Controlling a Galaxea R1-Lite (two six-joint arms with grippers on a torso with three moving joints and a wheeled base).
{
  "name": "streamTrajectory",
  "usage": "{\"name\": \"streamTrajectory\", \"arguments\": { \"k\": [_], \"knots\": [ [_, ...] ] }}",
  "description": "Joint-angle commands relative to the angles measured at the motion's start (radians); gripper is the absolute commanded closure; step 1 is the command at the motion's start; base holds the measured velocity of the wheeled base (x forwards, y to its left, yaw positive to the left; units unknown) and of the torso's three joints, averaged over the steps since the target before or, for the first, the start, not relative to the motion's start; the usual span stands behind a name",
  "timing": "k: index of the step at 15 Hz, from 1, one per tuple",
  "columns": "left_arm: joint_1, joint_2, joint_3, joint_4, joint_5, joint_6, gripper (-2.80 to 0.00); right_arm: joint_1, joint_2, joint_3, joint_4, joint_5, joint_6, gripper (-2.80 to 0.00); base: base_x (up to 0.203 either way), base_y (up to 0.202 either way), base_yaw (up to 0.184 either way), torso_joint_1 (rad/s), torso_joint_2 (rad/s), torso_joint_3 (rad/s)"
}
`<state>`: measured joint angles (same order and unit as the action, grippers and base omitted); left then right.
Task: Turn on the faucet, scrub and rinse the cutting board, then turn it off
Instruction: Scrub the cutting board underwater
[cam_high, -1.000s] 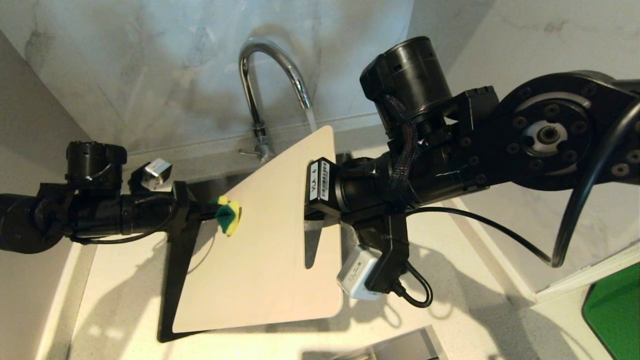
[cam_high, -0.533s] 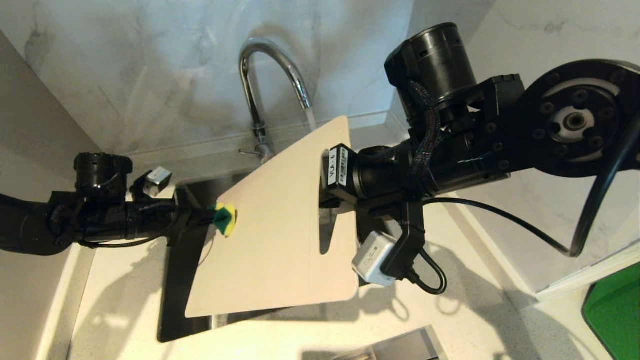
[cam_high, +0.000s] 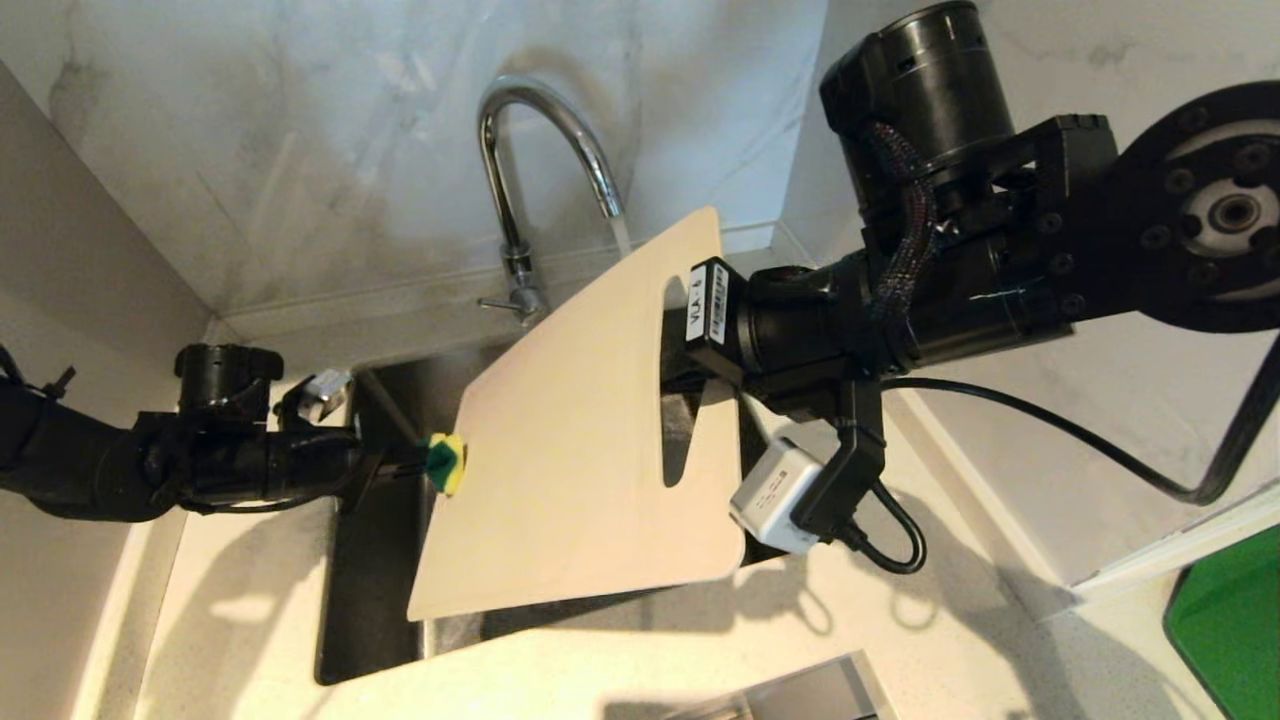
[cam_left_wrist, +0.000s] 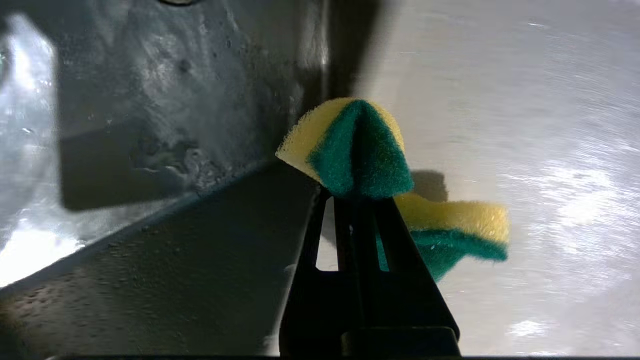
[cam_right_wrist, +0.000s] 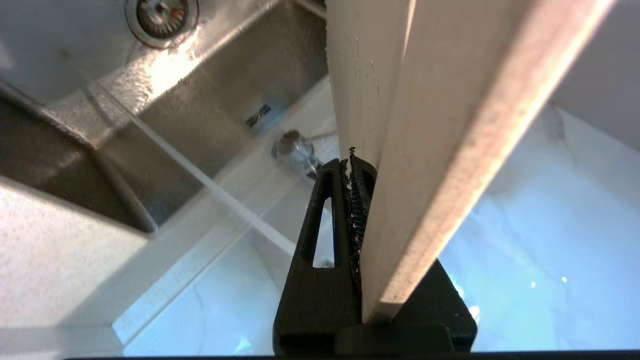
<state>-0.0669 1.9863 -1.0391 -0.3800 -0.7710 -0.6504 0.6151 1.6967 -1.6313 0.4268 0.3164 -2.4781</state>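
Cutting board (cam_high: 570, 430): held tilted over sink (cam_high: 375, 610), clamped by right gripper (cam_high: 672, 362) at handle-slot edge, 3 o'clock; judged stiff, light, wet-slippery; left gripper (cam_high: 415, 462) pinched on soft sponge (cam_high: 445, 463) at 9 o'clock.

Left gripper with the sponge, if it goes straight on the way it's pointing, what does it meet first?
Most likely the cutting board: the left gripper points at its near long edge, and the sponge it holds already looks to be at that edge, though depth is unclear.
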Motion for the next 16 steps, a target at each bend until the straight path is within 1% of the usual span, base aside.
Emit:
{"name": "streamTrajectory", "arguments": {
  "k": [1, 3, 6, 10, 12, 13, 16],
  "knots": [
    [0.018, 0.034, -0.009, -0.008, -0.016, -0.010, 0.00, -0.002, -0.011, 0.005, 0.003, 0.003, -0.015, 0.00, 0.000, 0.000, 0.000, 0.000, 0.00, 0.000],
    [0.019, 0.005, -0.009, -0.008, -0.016, -0.023, 0.00, -0.002, -0.006, 0.011, 0.003, 0.003, -0.015, 0.00, 0.000, 0.000, 0.000, 0.000, 0.00, 0.000],
    [0.019, -0.054, -0.014, -0.008, -0.016, -0.061, 0.00, -0.002, -0.005, 0.033, 0.003, 0.003, -0.015, 0.00, 0.000, 0.000, 0.000, 0.000, 0.00, 0.000],
    [0.015, -0.179, -0.027, -0.005, -0.023, -0.121, 0.00, -0.002, -0.002, 0.042, 0.003, 0.004, -0.009, 0.00, 0.000, 0.000, 0.000, 0.000, 0.00, 0.000],
    [0.000, -0.250, -0.025, -0.003, -0.023, -0.167, 0.00, -0.002, 0.003, 0.041, 0.002, 0.020, -0.008, 0.00, 0.000, 0.000, 0.000, 0.000, 0.00, 0.000],
    [-0.013, -0.271, -0.042, -0.001, -0.023, -0.180, 0.00, -0.002, 0.013, 0.039, 0.001, 0.032, -0.010, 0.00, 0.000, 0.000, 0.000, 0.000, 0.00, 0.000],
    [-0.059, -0.282, -0.154, 0.023, -0.021, -0.184, 0.00, 0.001, 0.021, 0.046, -0.040, 0.051, -0.009, 0.00, 0.000, 0.000, 0.000, 0.000, 0.00, 0.000]
  ]
}}
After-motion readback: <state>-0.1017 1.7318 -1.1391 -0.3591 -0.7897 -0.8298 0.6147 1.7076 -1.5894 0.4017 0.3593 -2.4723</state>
